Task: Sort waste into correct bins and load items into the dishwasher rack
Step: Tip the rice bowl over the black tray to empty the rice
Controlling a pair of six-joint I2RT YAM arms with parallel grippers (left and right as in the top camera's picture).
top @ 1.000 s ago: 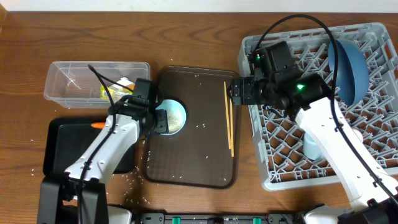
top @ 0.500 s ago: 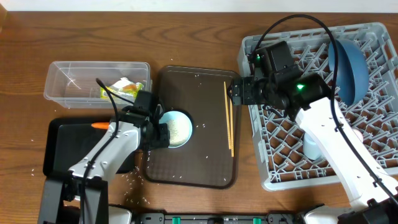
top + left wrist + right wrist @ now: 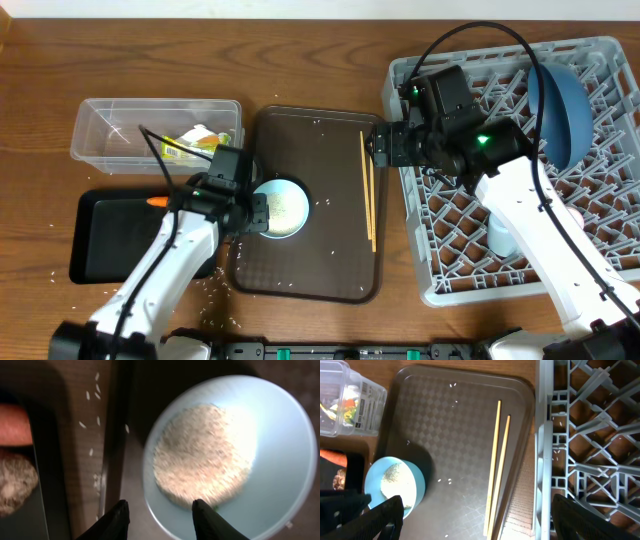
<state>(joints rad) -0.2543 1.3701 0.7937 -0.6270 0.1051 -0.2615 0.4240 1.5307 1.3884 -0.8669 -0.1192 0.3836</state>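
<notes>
Left wrist view puts my left pincer [image 3: 160,517] right over the near rim of the small light-blue cup [image 3: 280,460]. One finger [image 3: 117,522] stands outside the wall and the other inside, partly apart. I cannot tell whether they pinch the wall or only straddle it. White rice [image 3: 202,455] lies heaped in the cup's bottom, just ahead of the inner finger. The cup stands on the brown serving tray [image 3: 310,265], near the edge on my outer finger's side.

Just past that edge, loose rice grains [image 3: 92,395] dot the wooden table [image 3: 300,60]. Beside them lies the shallow black tray [image 3: 110,250], holding the orange carrot [image 3: 12,425] and the brown food lump [image 3: 15,482]. Farther from the pincer on that same side, the clear tub [image 3: 105,140] holds the silver and yellow-green wrapper [image 3: 190,145].

On the opposite side of the cup, the wooden chopsticks [image 3: 368,190] lie side by side along the serving tray's far edge. My right pincer [image 3: 477,510] hangs near them, over the seam between the serving tray and the grey dishwasher rack [image 3: 450,275]. Its fingers are spread wide with nothing in them. Farthest off, the large blue plate [image 3: 560,100] stands on edge in the rack.
</notes>
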